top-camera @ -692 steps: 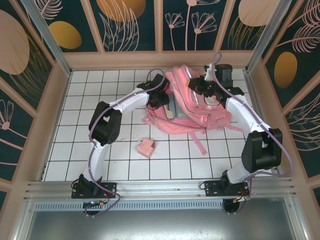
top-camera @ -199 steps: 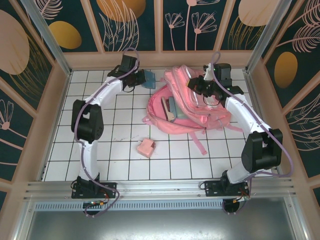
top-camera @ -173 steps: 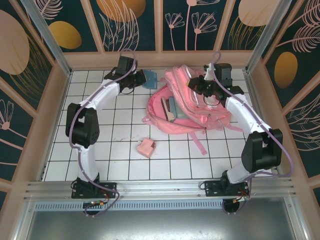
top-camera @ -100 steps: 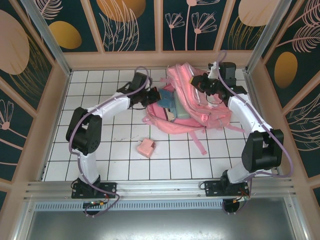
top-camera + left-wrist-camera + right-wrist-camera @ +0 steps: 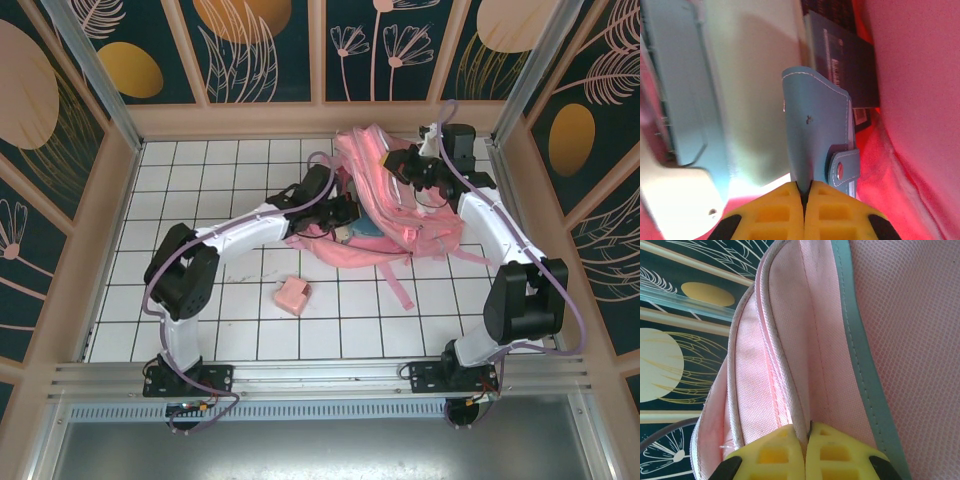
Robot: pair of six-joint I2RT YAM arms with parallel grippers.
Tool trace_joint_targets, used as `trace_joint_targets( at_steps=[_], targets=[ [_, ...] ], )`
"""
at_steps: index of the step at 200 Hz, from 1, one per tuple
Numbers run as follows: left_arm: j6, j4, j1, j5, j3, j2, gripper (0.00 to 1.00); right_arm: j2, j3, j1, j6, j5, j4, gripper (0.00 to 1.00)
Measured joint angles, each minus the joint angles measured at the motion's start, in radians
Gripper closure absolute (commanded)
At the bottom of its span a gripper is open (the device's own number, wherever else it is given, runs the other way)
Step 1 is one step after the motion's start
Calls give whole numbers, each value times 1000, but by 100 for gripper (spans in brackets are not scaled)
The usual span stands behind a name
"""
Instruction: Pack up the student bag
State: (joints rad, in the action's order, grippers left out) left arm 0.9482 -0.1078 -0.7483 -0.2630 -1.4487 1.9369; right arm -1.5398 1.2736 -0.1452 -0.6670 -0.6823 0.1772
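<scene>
White tiled table (image 5: 125, 300). My left pincer (image 5: 804, 186) grips wallet (image 5: 815, 130), pointing lengthwise into bag (image 5: 420, 215). Right pincer (image 5: 806, 432) clamps bag rim.

Little pink box (image 5: 292, 296) sits on the tiled worktop (image 5: 190, 190) toward its front edge; blue wallet (image 5: 815, 135) just beside a dark book (image 5: 845, 65).

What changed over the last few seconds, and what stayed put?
The left pincer went to the far side of the table, took the blue wallet and carried it right to the open backpack, still clamped. The right pincer kept holding the backpack's rim; the small pink box stayed put.
</scene>
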Motion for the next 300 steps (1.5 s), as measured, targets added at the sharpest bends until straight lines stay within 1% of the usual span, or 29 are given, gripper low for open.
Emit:
trace_joint_targets(
  at_steps=[35, 51, 83, 105, 145, 158, 165, 176, 185, 200, 221, 224, 229, 245, 267, 300],
  targets=[
    [18, -8, -24, 46, -111, 82, 100, 1, -15, 0, -13, -8, -19, 100],
    [26, -28, -23, 92, -163, 112, 100, 7, -20, 0, -15, -8, -22, 100],
    [41, -45, -23, 199, -171, 116, 100, 23, -30, 2, -16, -7, -23, 100],
    [41, -93, -23, 254, -191, 124, 100, 27, -35, 2, -17, -7, -24, 100],
    [33, -167, -17, 300, -335, 217, 100, 28, -38, 2, -18, -7, -24, 100],
    [25, -190, -17, 302, -376, 250, 86, 28, -39, 2, -17, -7, -24, 100],
    [21, -201, -16, 302, -396, 266, 73, 28, -40, 2, -17, -7, -24, 100],
    [9, -218, -16, 302, -427, 288, 59, 28, -41, 2, -17, -6, -25, 100],
    [5, -230, -16, 302, -442, 296, 50, 28, -42, 2, -17, -6, -25, 100],
    [-18, -251, -16, 306, -447, 295, 38, 29, -43, 2, -17, -7, -25, 100],
    [-42, -271, -16, 319, -437, 280, 34, 32, -47, 2, -16, -7, -27, 100],
    [-43, -273, -16, 321, -431, 276, 32, 32, -48, 2, -16, -8, -29, 100],
    [-53, -277, -16, 325, -421, 265, 30, 33, -51, 2, -16, -8, -34, 100],
    [-80, -296, -16, 330, -371, 208, 30, 34, -59, 2, -17, -9, -46, 100],
    [-127, -320, -16, 352, -270, 89, 30, 34, -72, 2, -17, -20, -69, 100],
    [-187, -354, -16, 385, -64, -125, 29, 34, -85, 2, -18, -28, -90, 100]
  ],
)
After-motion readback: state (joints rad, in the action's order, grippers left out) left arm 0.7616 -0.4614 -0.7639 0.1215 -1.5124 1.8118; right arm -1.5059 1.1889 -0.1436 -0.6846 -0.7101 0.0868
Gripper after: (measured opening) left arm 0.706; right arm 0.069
